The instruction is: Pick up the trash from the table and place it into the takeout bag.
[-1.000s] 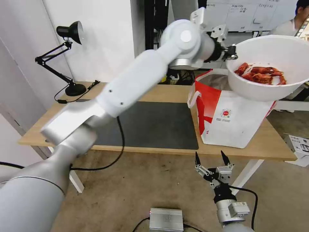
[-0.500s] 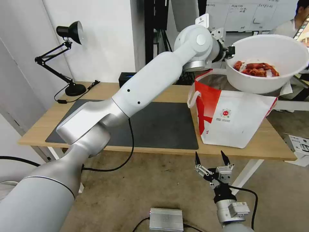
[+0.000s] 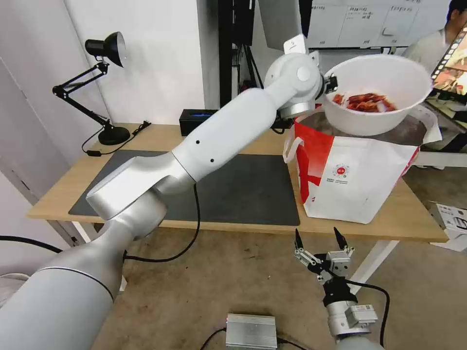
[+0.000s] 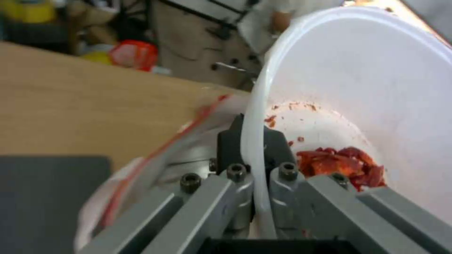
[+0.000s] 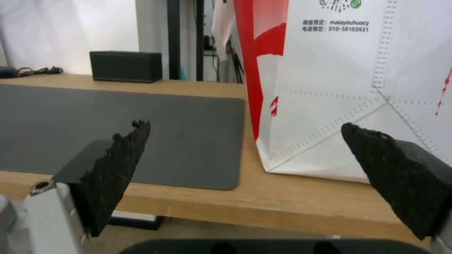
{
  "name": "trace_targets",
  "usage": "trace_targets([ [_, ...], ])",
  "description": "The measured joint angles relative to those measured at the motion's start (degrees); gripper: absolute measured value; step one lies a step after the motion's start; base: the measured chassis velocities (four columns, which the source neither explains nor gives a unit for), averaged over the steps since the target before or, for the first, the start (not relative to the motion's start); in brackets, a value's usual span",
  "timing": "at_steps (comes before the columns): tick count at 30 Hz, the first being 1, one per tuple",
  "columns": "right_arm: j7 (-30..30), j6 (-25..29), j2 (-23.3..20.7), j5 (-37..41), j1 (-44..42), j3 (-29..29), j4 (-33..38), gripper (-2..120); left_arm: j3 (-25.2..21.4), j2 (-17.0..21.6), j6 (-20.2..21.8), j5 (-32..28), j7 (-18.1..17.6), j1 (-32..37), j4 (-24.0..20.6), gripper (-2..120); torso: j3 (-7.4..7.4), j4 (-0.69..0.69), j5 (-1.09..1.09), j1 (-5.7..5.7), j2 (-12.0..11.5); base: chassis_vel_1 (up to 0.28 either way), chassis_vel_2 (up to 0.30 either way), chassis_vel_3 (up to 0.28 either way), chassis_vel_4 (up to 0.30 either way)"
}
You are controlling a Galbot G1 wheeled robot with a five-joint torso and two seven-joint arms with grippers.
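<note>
A white round bowl [image 3: 377, 92] with red scraps [image 3: 365, 102], the trash in view, hangs tilted just above the open mouth of the white and red takeout bag [image 3: 355, 180], which stands on the right end of the table [image 3: 146, 138]. My left gripper [image 3: 333, 82] is shut on the bowl's left rim. In the left wrist view, the left gripper [image 4: 254, 141] pinches the bowl [image 4: 376, 88] by its rim, the red scraps [image 4: 344, 165] lie inside, and the bag's edge [image 4: 155, 155] sits below. My right gripper [image 3: 318, 238] stands open in front of the table's front edge, facing the bag [image 5: 353, 88].
A dark grey mat [image 3: 233, 189] covers the table's middle. A black box [image 3: 197, 116] and a black desk lamp [image 3: 104, 48] stand at the back. On the floor lie a silver box [image 3: 251, 330] and a white carton [image 3: 452, 218].
My left arm has carried the bowl leftward and away from the camera, bringing it over the bag's mouth. The right arm has not moved.
</note>
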Motion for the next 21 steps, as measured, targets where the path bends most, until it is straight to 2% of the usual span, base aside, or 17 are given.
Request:
trace_targets([
  [7,0.00,0.00,0.00,0.00,0.00,0.00,0.00,100,1.12,0.04,-1.07,1.37,-2.55,1.45,-0.40,0,0.00,0.00,0.00,0.00,0.00,0.000,0.000,0.000,0.000],
  [21,0.00,0.00,0.00,0.00,0.00,0.00,0.00,100,2.68,0.11,1.76,3.48,-2.69,1.61,-1.62,0,0.00,0.00,0.00,0.00,0.00,0.000,0.000,0.000,0.000],
])
